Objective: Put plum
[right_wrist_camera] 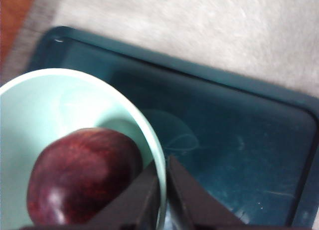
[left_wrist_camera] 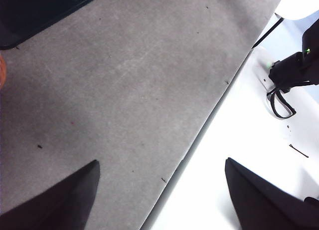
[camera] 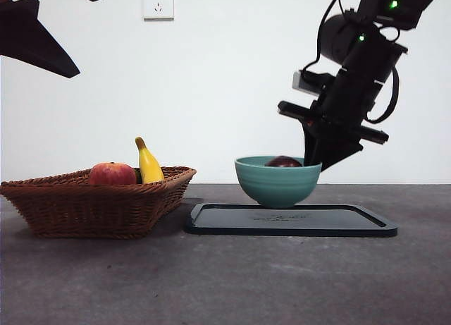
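Maroon plum [right_wrist_camera: 82, 182], teal bowl [camera: 277, 182], brown basket [camera: 99, 206].

No text, brand or number can be read anywhere. The white wall socket [camera: 158, 3], at about 11 o'clock in the front view, carries a tiny dark mark near its upper corner, too small to make out.

Front view looks level across the table; right wrist view hangs close above the bowl [right_wrist_camera: 30, 105] (both show it).
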